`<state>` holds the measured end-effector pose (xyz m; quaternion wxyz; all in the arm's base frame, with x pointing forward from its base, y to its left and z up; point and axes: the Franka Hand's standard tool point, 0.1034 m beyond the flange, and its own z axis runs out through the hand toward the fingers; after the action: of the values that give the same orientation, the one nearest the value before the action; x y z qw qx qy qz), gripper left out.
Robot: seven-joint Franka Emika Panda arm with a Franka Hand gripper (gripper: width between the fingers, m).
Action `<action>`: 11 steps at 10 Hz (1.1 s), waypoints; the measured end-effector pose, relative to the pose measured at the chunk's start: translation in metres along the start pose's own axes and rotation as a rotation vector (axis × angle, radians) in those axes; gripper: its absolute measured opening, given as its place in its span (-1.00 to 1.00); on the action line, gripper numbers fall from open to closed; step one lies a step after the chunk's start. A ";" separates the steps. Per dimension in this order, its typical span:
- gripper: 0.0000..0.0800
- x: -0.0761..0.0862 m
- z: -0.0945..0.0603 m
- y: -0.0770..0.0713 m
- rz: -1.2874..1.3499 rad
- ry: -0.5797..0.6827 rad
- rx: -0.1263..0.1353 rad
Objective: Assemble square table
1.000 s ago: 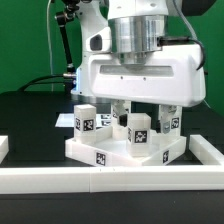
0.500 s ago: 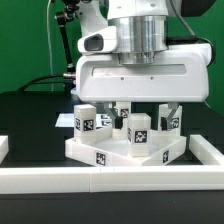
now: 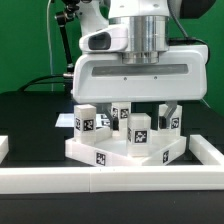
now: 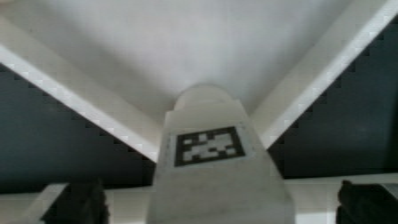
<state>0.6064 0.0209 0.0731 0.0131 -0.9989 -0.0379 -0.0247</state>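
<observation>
Above the square top | tool [image 3: 141, 112] hangs with jaws wide open, holding nothing | white legs [image 3: 139, 133] stand upright on the square top [image 3: 100, 155] | top sits on black tabletop [image 3: 35, 115], near long white rail [image 3: 110, 183]

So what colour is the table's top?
White, with black-and-white square tags; the tabletop shows best in the exterior view.

Black table surface [image 3: 25, 115] with white square tabletop [image 3: 110, 153], bordered by long white rail [image 3: 110, 180].
</observation>
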 end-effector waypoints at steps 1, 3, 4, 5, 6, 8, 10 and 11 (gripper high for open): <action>0.55 0.000 0.000 0.001 -0.009 0.001 0.000; -0.15 0.000 0.000 0.001 0.000 0.000 0.000; -0.15 0.000 0.000 0.001 0.013 0.000 0.000; -0.28 0.000 0.000 0.001 0.035 0.000 0.000; -0.28 0.000 0.000 0.001 0.034 0.000 0.000; -0.28 0.000 0.000 0.001 0.175 0.000 0.002; -0.28 0.000 0.000 0.001 0.296 0.000 0.003; -0.28 0.000 0.000 0.000 0.387 0.000 0.003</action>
<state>0.6063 0.0205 0.0728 0.0191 -0.9875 0.1546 -0.0217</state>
